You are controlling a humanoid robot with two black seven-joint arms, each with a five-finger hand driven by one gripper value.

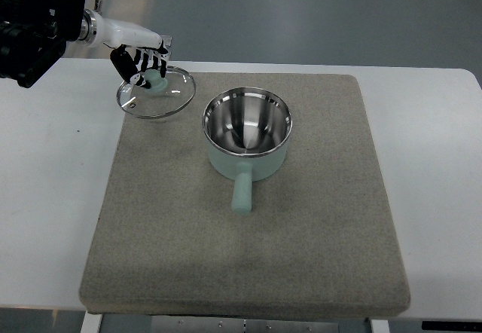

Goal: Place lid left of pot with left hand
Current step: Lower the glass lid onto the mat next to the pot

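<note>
Glass lid [156, 94]: round, clear, metal-rimmed, with a pale mint knob at its middle. Held by that knob in the left hand [144, 60], black-and-white fingers [138, 65] curled down around it. Tilted a little over the far left corner of the grey mat [181, 258], just left of the pot [247, 134] and apart from it. Pot mint green outside, shiny steel inside, uncovered, stubby handle pointing toward the near edge. Mat on a white table [45, 197].
</note>
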